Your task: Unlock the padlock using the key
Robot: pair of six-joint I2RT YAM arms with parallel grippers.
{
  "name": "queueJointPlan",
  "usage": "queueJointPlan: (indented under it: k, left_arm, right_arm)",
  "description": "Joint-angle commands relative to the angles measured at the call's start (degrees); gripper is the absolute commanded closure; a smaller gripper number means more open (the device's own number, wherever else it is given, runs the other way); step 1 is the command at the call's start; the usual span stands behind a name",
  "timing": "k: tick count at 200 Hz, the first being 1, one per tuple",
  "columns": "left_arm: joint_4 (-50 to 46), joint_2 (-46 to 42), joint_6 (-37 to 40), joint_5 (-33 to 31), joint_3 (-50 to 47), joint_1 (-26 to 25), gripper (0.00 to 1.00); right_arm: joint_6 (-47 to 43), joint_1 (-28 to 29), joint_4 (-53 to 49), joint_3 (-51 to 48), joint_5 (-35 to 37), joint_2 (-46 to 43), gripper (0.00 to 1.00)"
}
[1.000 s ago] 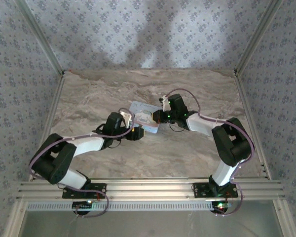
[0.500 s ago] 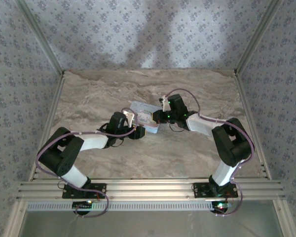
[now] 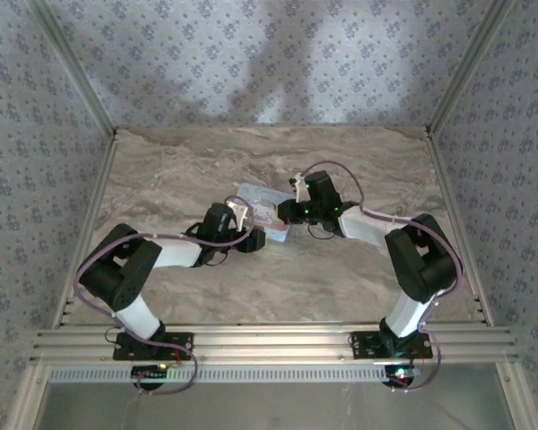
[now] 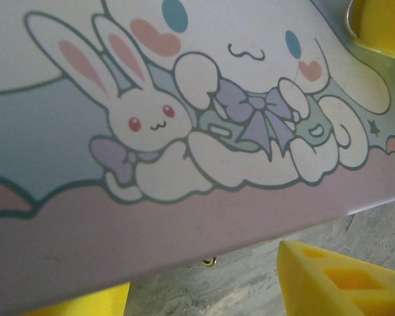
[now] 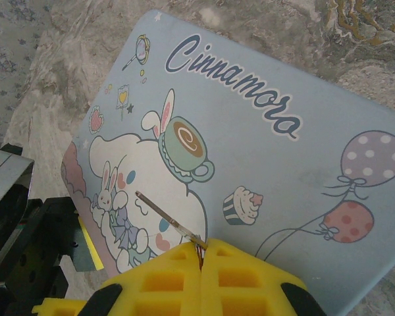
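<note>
On the tin behind the key, dark script reads "Cinnamoro".

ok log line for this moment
left hand: open, at tin edge | right hand: shut on key, key tip over tin lid

The key, a thin silvery sliver, juts up and leftward from between the right gripper's pinched yellow fingertips.
</note>
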Motion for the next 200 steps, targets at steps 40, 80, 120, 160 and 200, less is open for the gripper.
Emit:
queueJointPlan:
  k: [40, 80, 120, 160, 200]
  left_arm:
    - [5.9, 2.7, -3.1, -0.1, 1.0, -0.9, 0.46]
    - [7.5, 4.0, -4.7, -0.5, 1.0, -1.4, 0.50]
    - [8.2, 4.0, -6.3, -1.7, 0.7, -1.3, 0.54]
    - [8.0, 4.4, -7.2, -2.3, 1.1, -1.4, 0.59]
    - [8.5, 5.2, -8.4, -2.7, 1.2, -1.7, 0.63]
  right_arm:
    - [0.6, 0.4, -6.0, -2.1, 1.8, 0.6, 1.00]
    - [0.6, 0.5, -6.0, -2.2, 1.8, 0.6, 1.00]
    - [0.7, 0.6, -5.9, -2.3, 1.9, 0.5, 1.00]
    - [0.7, 0.7, -6.0, -2.3, 2.1, 0.5, 1.00]
    - [0.9, 0.8, -5.9, -2.3, 2.0, 0.4, 1.00]
